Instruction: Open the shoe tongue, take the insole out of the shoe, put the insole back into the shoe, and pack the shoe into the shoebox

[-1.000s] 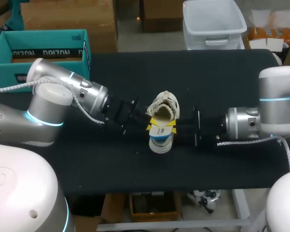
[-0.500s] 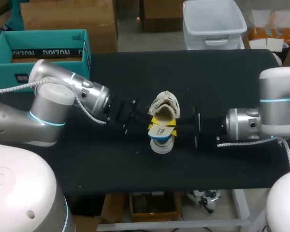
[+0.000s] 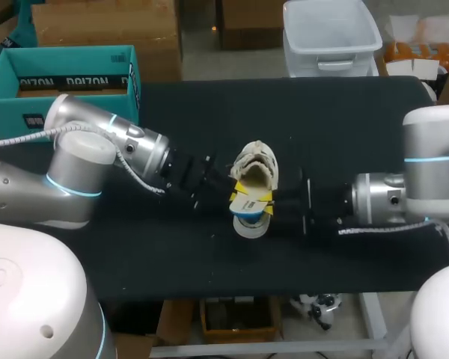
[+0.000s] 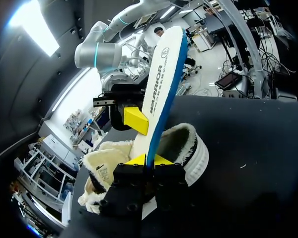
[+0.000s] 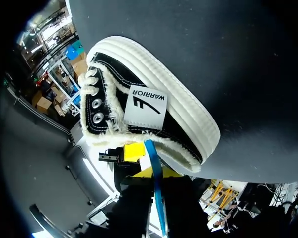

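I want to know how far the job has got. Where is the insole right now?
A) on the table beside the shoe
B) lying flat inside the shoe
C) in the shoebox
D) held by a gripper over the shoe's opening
D: the insole is clamped edge-on between the yellow tips of the left gripper and reaches out over the fleece-lined shoe rather than lying inside it.
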Available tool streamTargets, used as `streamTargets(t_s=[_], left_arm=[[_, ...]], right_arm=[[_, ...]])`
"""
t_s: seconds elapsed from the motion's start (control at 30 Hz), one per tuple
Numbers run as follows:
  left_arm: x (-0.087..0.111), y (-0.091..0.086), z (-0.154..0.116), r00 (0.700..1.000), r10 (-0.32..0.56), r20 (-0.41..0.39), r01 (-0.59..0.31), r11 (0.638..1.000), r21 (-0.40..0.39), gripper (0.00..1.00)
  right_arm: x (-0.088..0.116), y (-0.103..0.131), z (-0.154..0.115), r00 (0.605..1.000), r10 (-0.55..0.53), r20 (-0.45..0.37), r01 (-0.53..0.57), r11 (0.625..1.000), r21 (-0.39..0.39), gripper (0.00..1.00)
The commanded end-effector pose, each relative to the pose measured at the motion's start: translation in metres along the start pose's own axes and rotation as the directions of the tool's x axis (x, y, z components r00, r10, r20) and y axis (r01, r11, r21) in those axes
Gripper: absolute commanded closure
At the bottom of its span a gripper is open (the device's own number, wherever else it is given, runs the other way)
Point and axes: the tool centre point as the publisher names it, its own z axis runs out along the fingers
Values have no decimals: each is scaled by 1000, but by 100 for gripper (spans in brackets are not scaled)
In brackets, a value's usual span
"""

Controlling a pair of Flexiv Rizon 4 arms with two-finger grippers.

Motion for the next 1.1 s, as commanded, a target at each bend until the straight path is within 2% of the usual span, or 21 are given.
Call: streamTargets(t_s=[0.03, 0.07, 0.1, 0.13, 0.17, 0.2, 0.3, 0.37, 0.4, 0.47, 0.57, 0.93, 1.1], left_arm=[[1, 0, 3, 1000, 0, 2, 0, 1000, -3, 100], [1, -2, 3, 1000, 0, 0, 0, 1000, -3, 98], [2, -4, 2, 1000, 5, -5, -5, 1000, 2, 73], [2, -7, 1, 1000, 20, -7, -20, 1000, 10, 73], [3, -12, 0, 1000, 28, -5, -28, 1000, 7, 59], [5, -17, -2, 999, 46, -3, -46, 999, 8, 57], [9, -27, -4, 996, 84, 16, -84, 996, 6, 59], [10, -31, -6, 995, 97, 20, -97, 995, 14, 66], [10, -31, -6, 995, 101, 20, -101, 995, 15, 74], [9, -31, -5, 994, 105, 20, -105, 994, 17, 100], [8, -30, -3, 994, 109, 16, -109, 994, 17, 100], [-2, 0, 6, 998, 70, 4, -69, 997, -14, 100], [-4, 8, 8, 999, 53, -1, -53, 998, -32, 100]], right_arm=[[-3, -3, 0, 1000, 1, 4, -1, 1000, -7, 100], [-4, -3, 0, 1000, 1, 5, -1, 1000, -6, 100], [-4, -3, 0, 1000, 0, 7, 0, 1000, -6, 100], [-4, -3, 0, 1000, -1, 9, 1, 1000, -7, 100], [-4, -3, 0, 1000, -3, 11, 3, 1000, -7, 100], [-4, -2, 1, 1000, -5, 12, 5, 1000, -8, 100], [-4, -2, 1, 1000, -12, 13, 12, 1000, -8, 100], [-4, 0, 2, 1000, -16, 13, 16, 1000, -7, 100], [-4, 1, 2, 1000, -18, 13, 18, 1000, -7, 100], [-4, 2, 3, 1000, -20, 13, 20, 1000, -5, 100], [-3, 5, 3, 1000, -20, 14, 20, 1000, -5, 100], [9, 34, 15, 999, -23, 44, 23, 1000, 17, 100], [14, 42, 14, 998, -26, 51, 25, 1000, 18, 100]])
